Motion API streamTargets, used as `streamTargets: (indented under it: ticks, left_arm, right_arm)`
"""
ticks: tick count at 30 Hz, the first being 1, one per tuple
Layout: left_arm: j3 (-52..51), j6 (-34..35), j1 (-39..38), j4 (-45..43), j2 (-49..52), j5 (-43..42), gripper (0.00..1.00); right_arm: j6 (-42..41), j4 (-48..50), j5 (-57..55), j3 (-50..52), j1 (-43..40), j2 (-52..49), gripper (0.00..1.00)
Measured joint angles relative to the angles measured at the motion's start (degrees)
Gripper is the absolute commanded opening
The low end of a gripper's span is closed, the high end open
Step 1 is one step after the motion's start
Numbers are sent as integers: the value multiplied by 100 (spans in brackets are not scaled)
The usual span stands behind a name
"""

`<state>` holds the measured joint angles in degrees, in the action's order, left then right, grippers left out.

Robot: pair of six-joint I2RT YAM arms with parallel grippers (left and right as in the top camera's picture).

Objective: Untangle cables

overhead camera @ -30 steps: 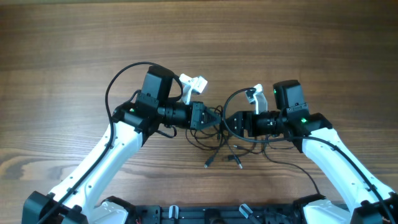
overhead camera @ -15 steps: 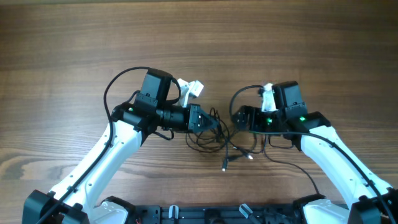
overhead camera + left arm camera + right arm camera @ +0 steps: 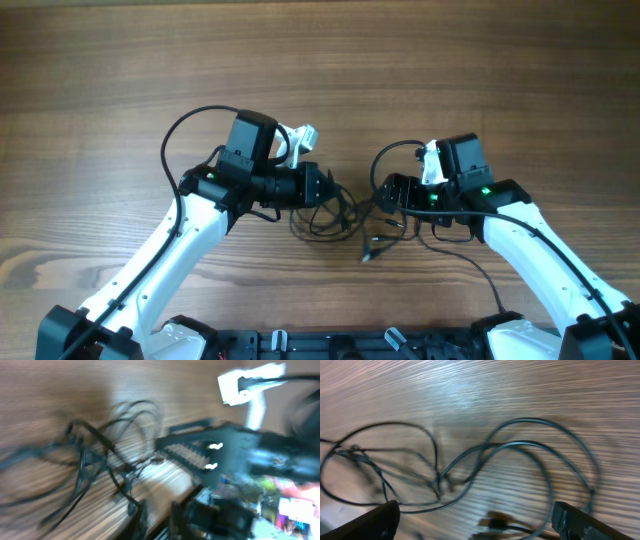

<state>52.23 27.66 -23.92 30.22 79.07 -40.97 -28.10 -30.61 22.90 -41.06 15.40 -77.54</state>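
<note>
The cables (image 3: pixel 333 216) are thin black cords tangled in loops on the wooden table between my two grippers. One plug end (image 3: pixel 371 252) lies toward the front. My left gripper (image 3: pixel 322 187) sits at the tangle's left edge. In the blurred left wrist view its fingers (image 3: pixel 156 510) are nearly together, with a cord (image 3: pixel 95 455) running to their tips. My right gripper (image 3: pixel 386 192) is at the tangle's right edge. In the right wrist view its fingers (image 3: pixel 480 520) are wide apart and empty above cord loops (image 3: pixel 485 450) and a plug (image 3: pixel 495 522).
The thicker black robot cables arc over each arm (image 3: pixel 190 130) (image 3: pixel 395 150). The right gripper also shows in the left wrist view (image 3: pixel 210 452), close across the tangle. The wooden table (image 3: pixel 320 60) stretches bare beyond the arms.
My right gripper has drawn back to the right and turned. My left gripper has shifted slightly left. The tangle has spread and its plug ends have moved together toward the front middle.
</note>
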Motion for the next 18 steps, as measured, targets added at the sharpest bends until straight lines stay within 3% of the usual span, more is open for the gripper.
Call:
streamTargets:
  ticks: [1,5,9,13,18]
  left_arm:
    - [0,13,-2,201,0,284,61]
    - [0,7,0,874,0,1759,63]
    - [0,7,0,938,0,3038,84]
    - [0,-63,181,807,17,3300,87]
    - [0,-649,369,260,861,2559,86]
  right_arm:
    - [-59,-22,-144,0,0,-2,99]
    - [-214,-142,-511,0,0,-4,99]
    - [-234,-229,-564,0,0,-4,99]
    - [-256,-302,-566,0,0,-4,99]
    - [-275,-326,-608,0,0,-4,99]
